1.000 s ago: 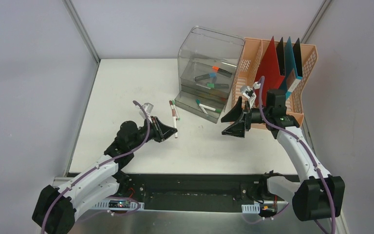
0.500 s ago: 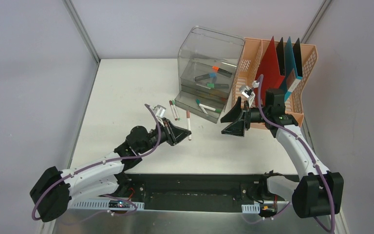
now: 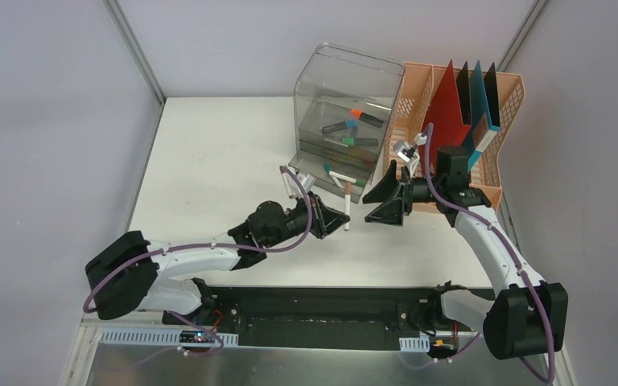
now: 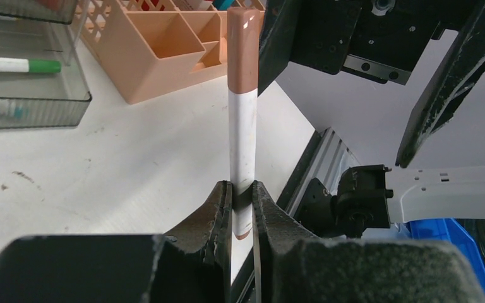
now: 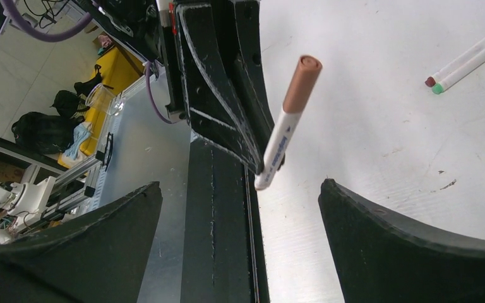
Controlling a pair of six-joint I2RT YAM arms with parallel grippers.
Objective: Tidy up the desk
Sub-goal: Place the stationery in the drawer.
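Gripping one marker [image 4: 242, 95] low on its white barrel, the left hand [image 4: 241, 189] is clenched on it, with the brown cap pointing away from the wrist and the whole marker held clear of the table [image 3: 209, 161]. Just beside it, the right hand [image 3: 370, 209] faces the left with both fingers [image 5: 410, 252] spread wide and nothing between them. In the right wrist view the marker shows in the gap between those two fingers, touching neither. Two more markers [image 5: 467, 60] lie side by side on the table a little further off, one capped dark red and one green. Behind them stands one clear box [image 3: 346, 76] with stacked trays. About six markers show inside it, with orange, teal and green caps, though an exact count is hard through the plastic. Close against its right side, touching or not I cannot tell, sits one peach mesh basket [image 3: 406, 104] at the table's far right corner. Four tall folders [image 3: 442, 104] stand upright in it: one red, two black, one teal. The white table lies under both arms, with a black rail [image 3: 314, 314] along its near edge and grey walls [image 3: 48, 121] around it.
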